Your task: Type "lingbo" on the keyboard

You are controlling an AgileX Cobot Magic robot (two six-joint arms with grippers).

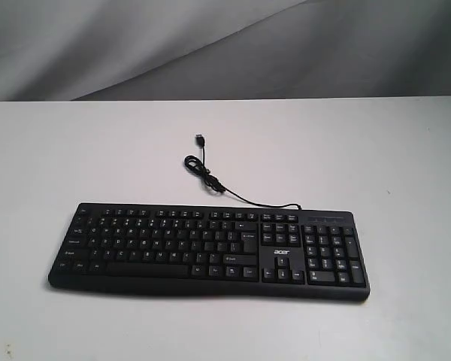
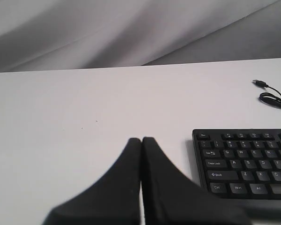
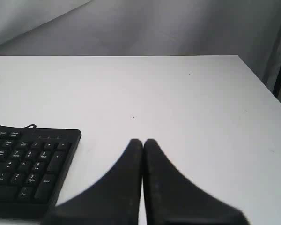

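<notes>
My left gripper [image 2: 141, 140] and right gripper [image 3: 142, 140] are both pressed together, each off one end of the keyboard [image 1: 210, 252], which lies lower centre in the exterior frame. Their tips look narrow, so I can hit one key at a time. The cable [image 1: 218, 184] coils beyond, mid-frame.

exterior high, frontal, whole keyboard [image 1: 210, 252], wrist views low, each sharing one end

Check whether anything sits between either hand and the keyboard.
Nothing visible does. Only bare table separates the shut left hand from the keyboard at its Ctrl end, and the shut right hand from its number-pad end. The USB cable lies behind the keyboard, out of both paths.
</notes>
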